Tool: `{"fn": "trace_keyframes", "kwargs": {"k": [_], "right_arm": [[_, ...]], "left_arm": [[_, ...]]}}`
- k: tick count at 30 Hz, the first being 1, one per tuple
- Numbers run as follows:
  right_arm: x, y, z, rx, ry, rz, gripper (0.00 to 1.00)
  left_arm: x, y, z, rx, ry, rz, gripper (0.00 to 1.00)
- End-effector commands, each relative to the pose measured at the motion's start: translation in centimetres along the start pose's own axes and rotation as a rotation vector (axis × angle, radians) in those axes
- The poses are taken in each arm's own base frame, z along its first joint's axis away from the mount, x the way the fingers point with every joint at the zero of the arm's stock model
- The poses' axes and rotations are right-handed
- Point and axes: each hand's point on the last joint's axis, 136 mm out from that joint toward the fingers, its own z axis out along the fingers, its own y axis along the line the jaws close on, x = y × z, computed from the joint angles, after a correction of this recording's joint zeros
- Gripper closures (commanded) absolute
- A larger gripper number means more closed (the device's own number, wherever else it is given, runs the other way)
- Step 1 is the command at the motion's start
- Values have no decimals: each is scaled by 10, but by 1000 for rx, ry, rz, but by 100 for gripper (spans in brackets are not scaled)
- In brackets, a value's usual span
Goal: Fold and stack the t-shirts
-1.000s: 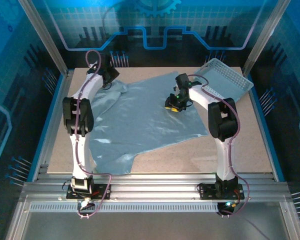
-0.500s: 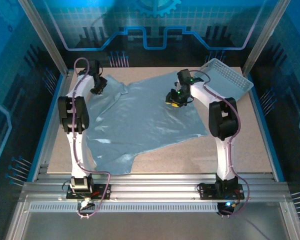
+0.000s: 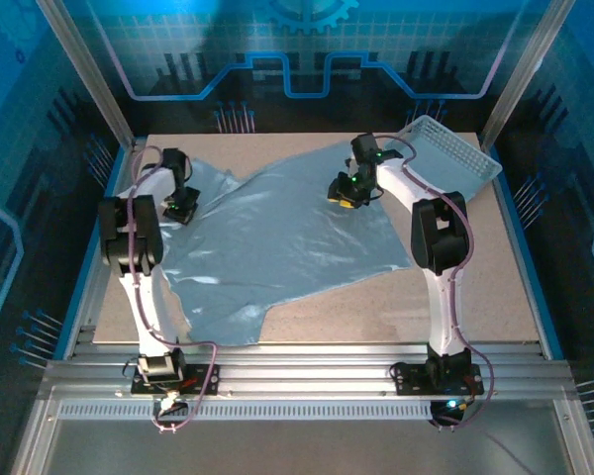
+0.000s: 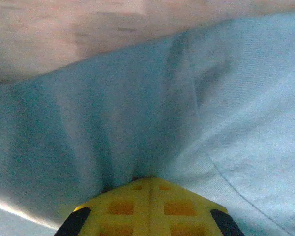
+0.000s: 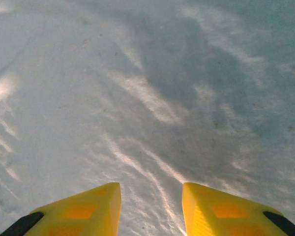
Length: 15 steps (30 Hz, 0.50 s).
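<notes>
Grey-blue cloth of the t-shirt [image 3: 287, 237] lies spread over the table [image 3: 455, 297] in the top view, with bare board along its near and right edges. I see my left gripper [image 3: 183, 206] on the shirt's left margin and my right gripper [image 3: 345, 196] on its far part, a white basket [image 3: 453, 150] off to that gripper's right. From the left wrist, the yellow fingers [image 4: 147, 206] are pressed together with cloth gathered into them; the cloth's edge runs ahead, bare table past it. From the right wrist, the fingers [image 5: 88, 206] stand apart, gripping nothing, flat cloth beneath and ahead.
</notes>
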Motion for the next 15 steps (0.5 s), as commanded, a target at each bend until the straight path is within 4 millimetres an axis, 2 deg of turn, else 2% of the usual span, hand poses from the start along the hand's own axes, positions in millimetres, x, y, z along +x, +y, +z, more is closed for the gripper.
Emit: {"fn": "trace_keyframes", "kwargs": {"k": [1, 4, 5, 7, 9, 11, 13, 15], "right_arm": [[4, 9, 0, -19, 19, -13, 61], [6, 10, 2, -18, 24, -18, 61], [7, 11, 3, -17, 27, -19, 61], [7, 10, 3, -16, 27, -18, 61], [9, 9, 3, -12, 30, -20, 61], [10, 9, 2, -12, 31, -22, 61], [12, 8, 0, -8, 30, -23, 61], [14, 6, -2, -3, 28, -24, 61]], "left_arm": [[-11, 11, -9, -14, -19, -66, 98], [-17, -28, -36, 86, -71, -30, 86], [-17, -44, -47, 115, -89, -10, 78], [-14, -76, -62, 170, -118, 41, 72], [-11, -104, -66, 205, -135, 92, 69], [-8, -132, -61, 247, -129, 124, 69], [-1, -165, -54, 333, -118, 168, 73], [2, -173, -43, 305, -112, 188, 72]]}}
